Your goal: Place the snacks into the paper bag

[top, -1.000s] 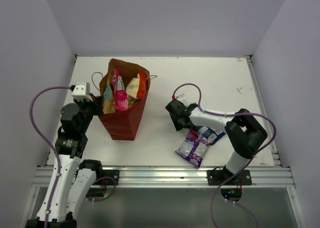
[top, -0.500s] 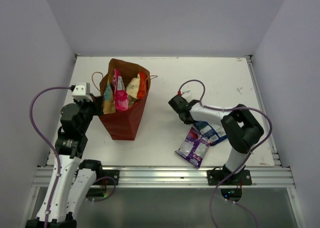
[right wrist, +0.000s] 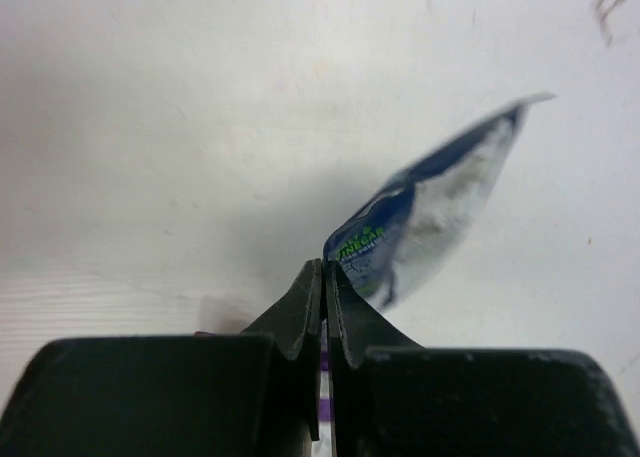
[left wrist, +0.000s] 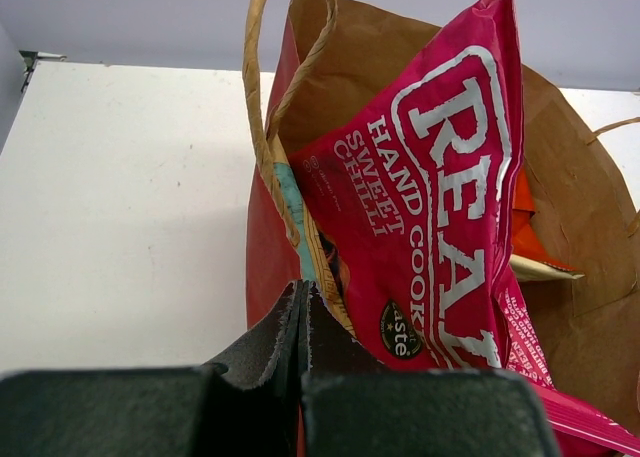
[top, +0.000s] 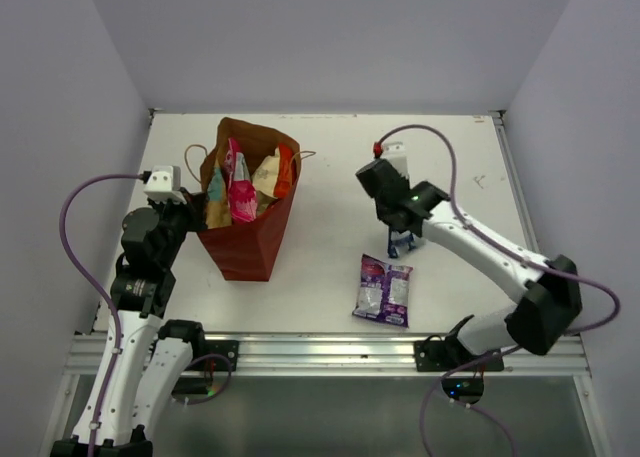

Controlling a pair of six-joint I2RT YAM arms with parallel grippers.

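My right claw (right wrist: pixel 325 267) is clenched on a corner of the blue-white crinkly foil packet (right wrist: pixel 440 207), which dangles over the white bench (top: pixel 330 147); I judge it light, limp and slippery, so pinch the seam.

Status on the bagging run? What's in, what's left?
Done: at least three packets stand in the paper bag: the pink-magenta packet, the orange-red packet and the tan-brown packet.
In hand: the right hand is shut on the blue-white packet, lifted off the table, not yet over the bag. The left hand pinches the bag's rim.
Left: the purple-silver packet lies on the table.
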